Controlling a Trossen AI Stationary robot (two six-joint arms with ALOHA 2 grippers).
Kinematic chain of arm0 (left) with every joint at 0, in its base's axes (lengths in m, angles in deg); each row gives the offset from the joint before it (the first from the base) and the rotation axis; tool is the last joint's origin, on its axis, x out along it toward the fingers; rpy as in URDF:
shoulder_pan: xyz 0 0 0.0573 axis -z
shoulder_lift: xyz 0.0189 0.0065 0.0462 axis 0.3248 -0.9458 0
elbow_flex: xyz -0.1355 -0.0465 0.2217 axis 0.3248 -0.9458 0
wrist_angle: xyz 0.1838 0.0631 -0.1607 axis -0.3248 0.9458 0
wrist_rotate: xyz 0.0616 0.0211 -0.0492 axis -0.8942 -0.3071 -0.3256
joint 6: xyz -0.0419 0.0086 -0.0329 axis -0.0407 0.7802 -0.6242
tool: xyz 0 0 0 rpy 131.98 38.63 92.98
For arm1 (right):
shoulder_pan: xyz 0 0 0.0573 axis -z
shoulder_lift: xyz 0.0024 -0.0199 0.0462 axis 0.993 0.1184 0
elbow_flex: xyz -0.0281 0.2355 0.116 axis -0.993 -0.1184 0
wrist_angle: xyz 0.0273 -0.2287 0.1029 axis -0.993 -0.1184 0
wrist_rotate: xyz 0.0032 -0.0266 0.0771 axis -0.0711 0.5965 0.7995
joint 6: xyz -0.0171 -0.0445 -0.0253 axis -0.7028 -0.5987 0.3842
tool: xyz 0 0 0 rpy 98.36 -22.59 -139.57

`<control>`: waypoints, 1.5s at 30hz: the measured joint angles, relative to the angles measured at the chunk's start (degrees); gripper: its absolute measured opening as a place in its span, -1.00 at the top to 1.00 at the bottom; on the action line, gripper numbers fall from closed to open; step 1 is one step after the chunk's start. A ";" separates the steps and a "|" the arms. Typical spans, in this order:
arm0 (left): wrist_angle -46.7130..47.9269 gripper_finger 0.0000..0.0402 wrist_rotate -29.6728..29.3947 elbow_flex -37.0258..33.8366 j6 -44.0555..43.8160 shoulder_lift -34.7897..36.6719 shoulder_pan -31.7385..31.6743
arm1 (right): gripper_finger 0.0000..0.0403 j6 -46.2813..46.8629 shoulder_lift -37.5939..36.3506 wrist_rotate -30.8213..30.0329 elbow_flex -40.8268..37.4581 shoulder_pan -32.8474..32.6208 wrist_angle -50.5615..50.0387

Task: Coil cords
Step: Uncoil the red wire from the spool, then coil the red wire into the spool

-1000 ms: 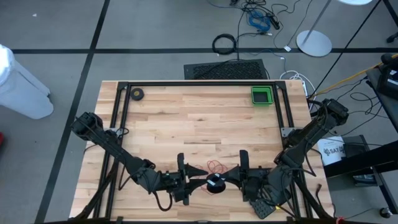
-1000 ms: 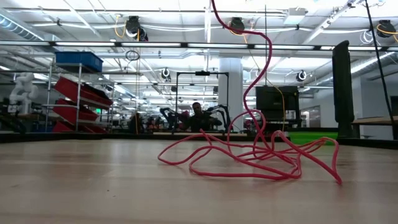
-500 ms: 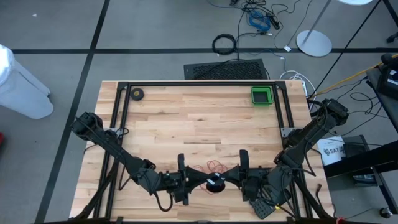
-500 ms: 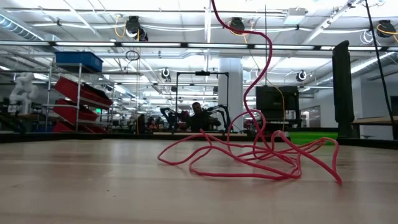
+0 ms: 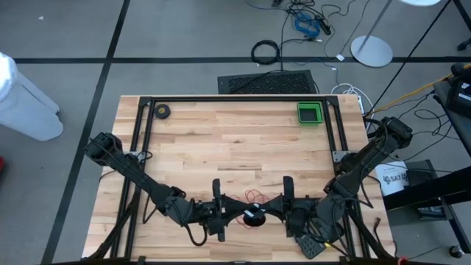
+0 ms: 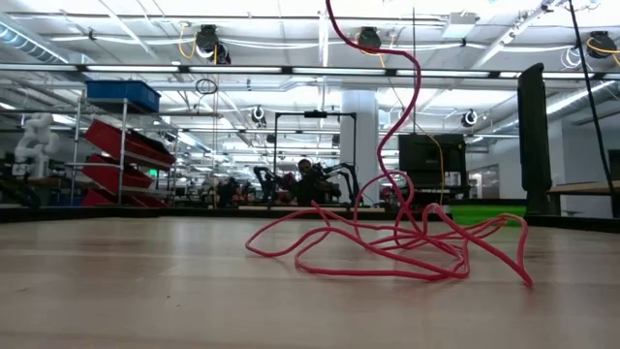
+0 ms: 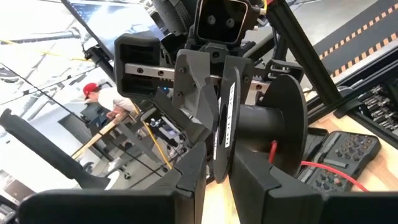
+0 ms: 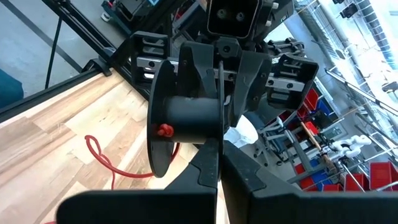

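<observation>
The cord (image 6: 387,242) is thin and red. It lies in a loose heap on the wood near the table's near edge (image 5: 254,196), and one strand rises out of the low view's top. Its end is fixed at the hub (image 7: 272,149) of a small black reel (image 5: 255,216), which is held up above the table between both grippers. My left gripper (image 5: 241,213) comes level from the left and my right gripper (image 5: 266,212) level from the right. Both are shut on the reel. My left gripper pinches the reel's thin flange (image 7: 225,134) between its two fingers, coming level from the table's left. The flange lies roughly flat, and the reel's axis runs roughly up and down, clear of the table. My right gripper pinches the same thin flange (image 8: 219,124) at its rim from the opposite side, coming level from the table's right. The hub and the second flange (image 8: 160,124) stick out below its fingers.
A small black ring-shaped roll (image 5: 162,111) lies at the far left, inside the black frame rails (image 5: 235,99). A green tray (image 5: 310,112) stands at the far right. A black keypad (image 5: 307,246) lies at the near edge. A person (image 7: 99,99) shows in the room behind.
My left gripper has shut its fingers on the reel's flange from the left. The reel, my right gripper and the cord heap have kept still.
</observation>
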 joint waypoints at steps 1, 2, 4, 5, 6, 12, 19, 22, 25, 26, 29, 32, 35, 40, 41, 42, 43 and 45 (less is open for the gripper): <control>0.00 0.65 -0.02 0.00 0.07 0.00 0.02 | 1.00 0.02 0.00 0.06 0.00 0.06 -0.02; 0.00 0.66 -0.02 0.00 0.35 0.00 0.02 | 1.00 0.31 0.00 0.17 0.00 0.22 -0.02; 0.00 0.70 -0.02 0.00 0.44 0.00 0.02 | 1.00 1.44 0.00 0.17 0.00 0.32 -0.04; 0.00 0.73 -0.03 0.00 0.46 0.00 0.02 | 1.00 1.66 0.00 0.17 0.00 0.32 -0.06; 0.00 0.78 -0.04 0.00 0.46 0.00 0.02 | 1.00 1.68 0.00 0.13 0.00 0.34 -0.06; 0.11 0.95 -0.23 0.00 0.54 -0.07 0.02 | 1.00 1.66 0.00 -0.17 0.00 0.32 -0.26; -0.24 0.97 -1.33 0.00 0.68 -0.07 -0.04 | 0.99 4.27 0.04 -4.37 0.00 0.27 -0.32; -0.28 0.98 -1.98 0.01 1.63 -0.07 -0.06 | 0.93 4.81 0.04 -6.87 0.00 -0.26 -0.67; -0.30 0.98 -3.08 0.04 3.50 -0.07 0.58 | 0.85 4.63 0.04 -8.01 0.00 -1.00 -0.65; -0.28 0.98 -3.60 0.04 4.17 -0.07 0.88 | 0.82 4.66 0.04 -8.25 0.00 -1.25 -0.58; -0.39 0.98 -4.58 0.04 6.59 -0.07 1.68 | 0.72 5.02 0.04 -10.34 0.00 -1.96 -0.23; -0.85 0.99 -6.14 0.04 8.19 -0.01 2.50 | 0.63 6.10 0.04 -12.03 0.00 -2.13 -0.10; -1.62 0.99 -8.30 0.05 9.75 0.34 3.41 | 0.55 7.65 0.04 -12.35 0.00 -2.07 0.01; -1.34 0.99 -10.02 0.04 7.01 3.23 5.47 | 0.44 13.16 0.04 -12.54 0.00 0.23 0.01; -1.34 0.99 -10.11 0.07 6.76 3.98 5.93 | 0.42 14.37 0.04 -12.20 0.00 0.78 -0.15; -1.25 0.99 -10.63 0.09 6.70 4.68 6.60 | 0.40 15.74 0.04 -11.85 0.00 1.45 -0.36; -1.00 0.99 -11.63 0.09 6.85 5.32 7.24 | 0.39 17.04 0.04 -10.95 0.00 2.13 -0.69; 0.81 0.99 -13.67 0.09 6.98 6.40 8.50 | 0.36 19.65 0.04 -6.65 -0.07 3.38 -0.81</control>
